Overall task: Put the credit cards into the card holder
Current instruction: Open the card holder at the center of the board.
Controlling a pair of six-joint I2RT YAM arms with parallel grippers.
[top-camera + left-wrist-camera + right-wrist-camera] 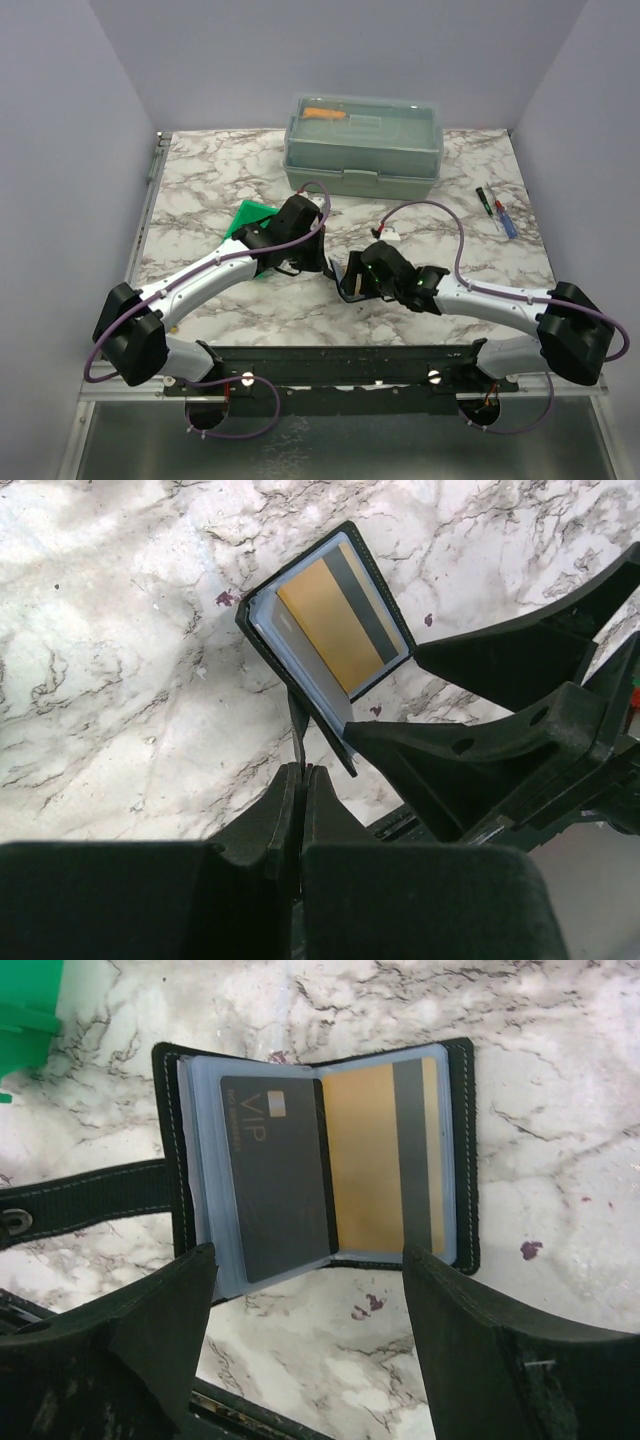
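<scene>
Grey-veined white marble tabletop (200,190) between plain lavender walls (60,150), under soft even light

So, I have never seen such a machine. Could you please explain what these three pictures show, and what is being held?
These are two robot arms on a marble table. One picture looks down from above; the other two come from cameras on the wrists. The left gripper is shut on the strap of the open black card holder. Inside are a grey card and a gold card. The right gripper is open, holding nothing. A toolbox stands farther back, and a green bin is beside the left arm.
</scene>
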